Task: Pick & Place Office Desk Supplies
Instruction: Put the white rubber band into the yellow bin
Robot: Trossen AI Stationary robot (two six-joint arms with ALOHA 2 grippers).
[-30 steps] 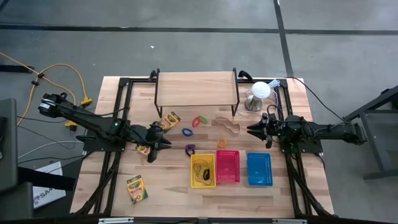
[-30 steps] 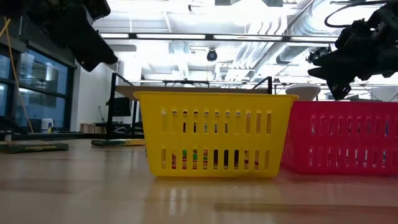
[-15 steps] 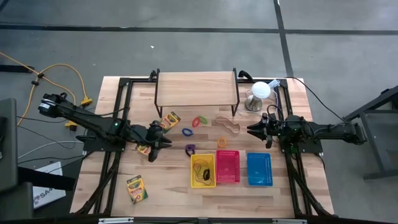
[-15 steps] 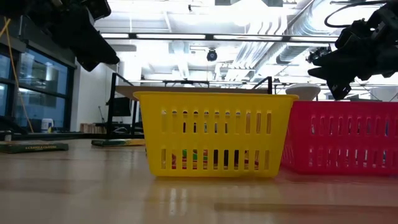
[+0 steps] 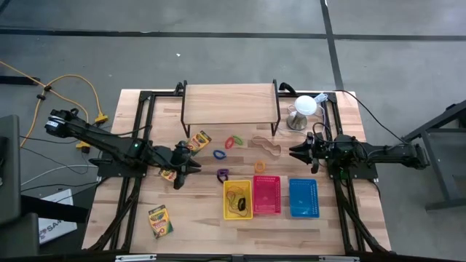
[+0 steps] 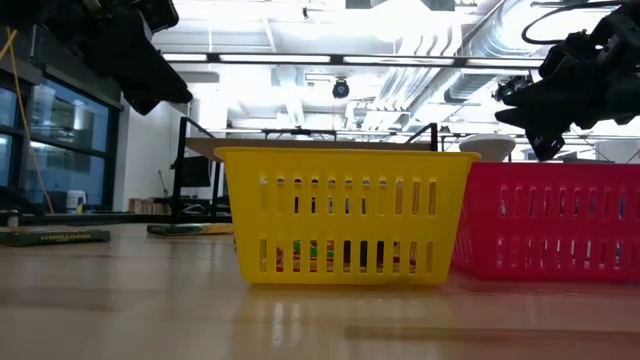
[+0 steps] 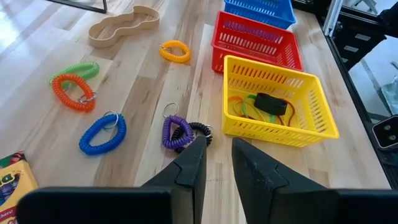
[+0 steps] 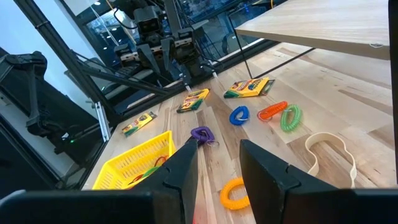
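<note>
Light wood table (image 5: 196, 225) on grey concrete floor; room behind shows white ceiling ducts, dark windows. Landmark: yellow basket (image 5: 237, 199). Purple coil keyring (image 7: 177, 132) just beside basket, lying flat, metal ring attached. Left gripper (image 7: 216, 165) near it, jaws apart, empty. Right gripper (image 8: 217, 162) beyond red basket (image 5: 266, 194), jaws apart, empty.

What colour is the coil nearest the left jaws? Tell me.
Purple coil, with a black one beside it; best seen in the left wrist view.

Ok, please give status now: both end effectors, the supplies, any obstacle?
Left end effector open, empty, raised left of purple coil. Right end effector open, empty, waiting near red basket. Nothing blocks the coil.
</note>
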